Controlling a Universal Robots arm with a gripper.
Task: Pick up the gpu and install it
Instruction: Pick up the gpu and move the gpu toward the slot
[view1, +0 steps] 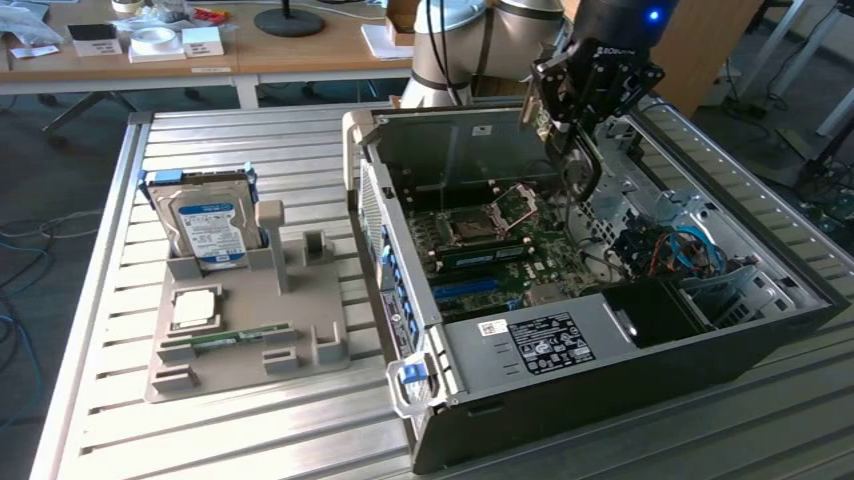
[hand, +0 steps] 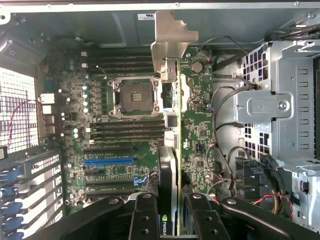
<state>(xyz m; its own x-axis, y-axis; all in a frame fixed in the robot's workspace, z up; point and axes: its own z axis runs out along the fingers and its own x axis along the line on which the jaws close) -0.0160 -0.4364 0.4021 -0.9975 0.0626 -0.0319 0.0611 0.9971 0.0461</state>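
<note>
1. The gripper (hand: 172, 212) has closed part way on the gpu (hand: 168, 165) and holds it.
2. One black finger (hand: 145, 217) is on each side of the card, and they press on its flat faces.
3. In the wrist view the gpu is seen from its thin edge. It looks like a long, thin strip.
4. Its shiny bracket (hand: 170, 37) is at the end far from the gripper.
5. The gpu hangs over the green board (hand: 200, 130) inside the open case (view1: 601, 385).
6. I cannot tell if the card touches the board.
7. The square chip socket (hand: 135, 95) is just beside the card. A blue slot (hand: 109, 161) is on that same side, nearer the gripper.
8. In the exterior view the arm (view1: 461, 40) reaches down into the far end of the case.
9. The case lies on its side on a metal table (view1: 200, 140).
10. A grey tray (view1: 314, 300) sits on the table on the exterior view's left of the case.
11. A hard drive (view1: 207, 225) with a blue and white label stands up in the tray.
12. A green memory stick (view1: 230, 338) lies flat in the tray, near its front.
</note>
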